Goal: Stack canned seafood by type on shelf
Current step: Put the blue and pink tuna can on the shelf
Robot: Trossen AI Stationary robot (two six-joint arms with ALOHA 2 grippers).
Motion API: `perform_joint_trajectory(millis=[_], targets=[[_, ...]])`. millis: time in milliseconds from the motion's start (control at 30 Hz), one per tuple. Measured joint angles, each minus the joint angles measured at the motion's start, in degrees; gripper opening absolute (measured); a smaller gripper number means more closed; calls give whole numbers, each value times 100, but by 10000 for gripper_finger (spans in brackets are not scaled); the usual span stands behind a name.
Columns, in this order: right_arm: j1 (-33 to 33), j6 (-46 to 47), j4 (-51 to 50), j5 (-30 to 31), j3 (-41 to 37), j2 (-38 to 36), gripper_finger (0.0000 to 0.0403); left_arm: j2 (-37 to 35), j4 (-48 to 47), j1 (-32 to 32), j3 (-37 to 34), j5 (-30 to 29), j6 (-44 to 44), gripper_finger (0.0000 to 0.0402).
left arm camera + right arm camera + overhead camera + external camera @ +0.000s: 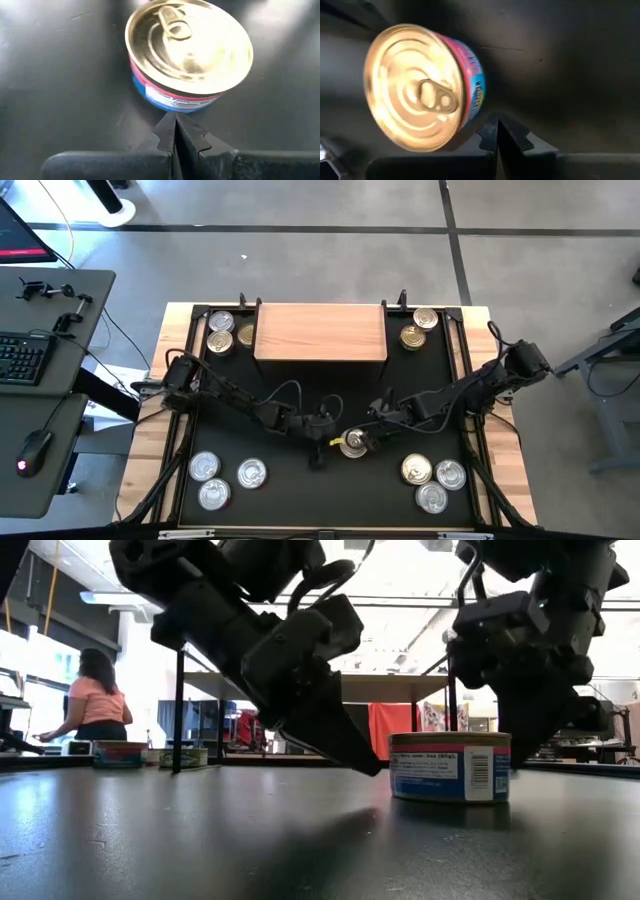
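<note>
**Two closed grippers flank one tin on the black mat**

A small round gold-lidded seafood tin point(353, 442) with a red, white and blue label stands on the black mat point(320, 490), in front of the light-brown wooden shelf point(320, 331). Its label print is too blurred to read. The left gripper point(174, 131) and right gripper point(497, 131), both with fingers pressed together, sit just beside it.

Keyboard point(20, 358), mouse point(33, 447) on side desk; person point(90, 700) beyond.
</note>
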Motion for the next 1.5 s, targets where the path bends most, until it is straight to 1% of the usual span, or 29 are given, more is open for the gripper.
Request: perform_joint_trajectory(millis=[200,367,600,667,767,867,933,1033,1300,1500], targets=[[-41,-15,145,10,7,28,0,0,75,23,0,279,185,0],[-41,13,256,35,12,53,0,12,221,-37,-2,244,661,0],[-41,169,669,11,3,101,0,144,265,29,-11,251,653,0],[-40,283,810,-1,4,68,0,144,273,-6,-13,300,788,0],[-41,303,741,94,168,-32,0,144,206,-4,-16,317,1105,0],[-41,300,764,205,456,-144,0,153,62,21,-20,188,1275,0],[-39,256,640,232,643,-155,0,153,6,45,-17,-17,1275,0],[-41,206,478,278,851,-127,0,153,1,147,-15,-127,1222,0],[-139,153,438,422,882,-111,0,153,53,452,-15,-404,1179,0],[-207,113,406,527,882,-85,0,150,185,600,9,-430,1015,0]])
